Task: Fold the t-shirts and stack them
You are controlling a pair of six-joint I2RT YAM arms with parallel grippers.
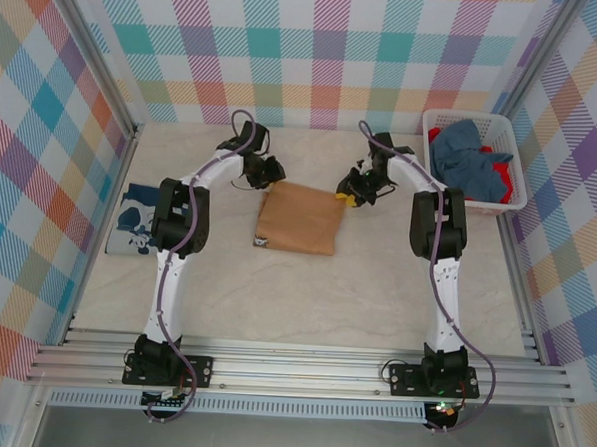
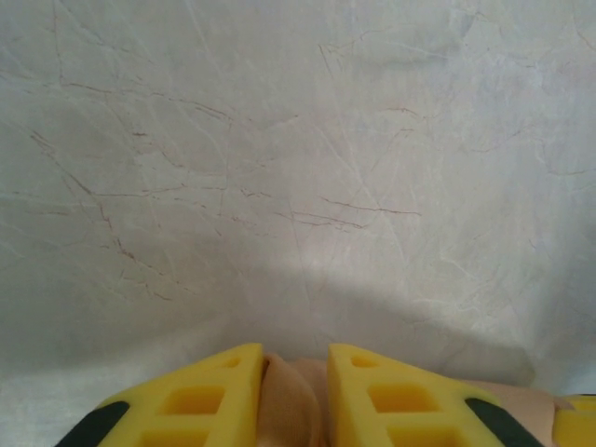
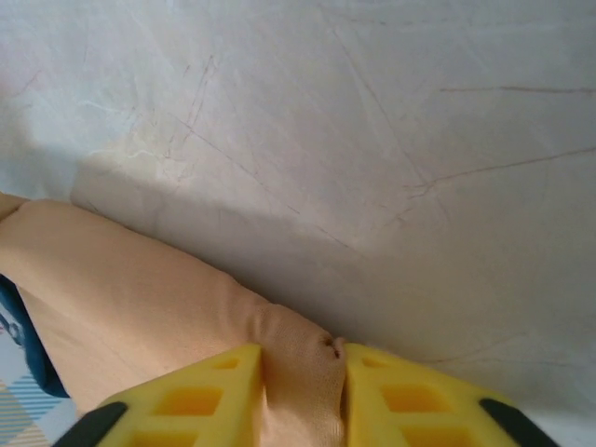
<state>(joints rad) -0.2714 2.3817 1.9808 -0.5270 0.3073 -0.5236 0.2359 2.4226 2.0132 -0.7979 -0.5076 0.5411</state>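
- Counter [image 1: 375, 288]: the tan t-shirt [image 1: 301, 219] lies mid-counter, part folded, between your arms.
- Navy t-shirt [image 1: 138, 220], folded at the left edge: probably your stack spot.
- Left hand [image 2: 295, 361]: nearly closed, pinching tan cloth at the far-left corner.
- Right hand [image 3: 303, 361]: the same, on the far-right corner.
- Lift both corners evenly, draw them toward you, keep the edge taut.

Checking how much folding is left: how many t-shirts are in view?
4: a tan t-shirt mid-table, a navy t-shirt at left, a blue t-shirt and red t-shirt in the basket; more may lie hidden there.
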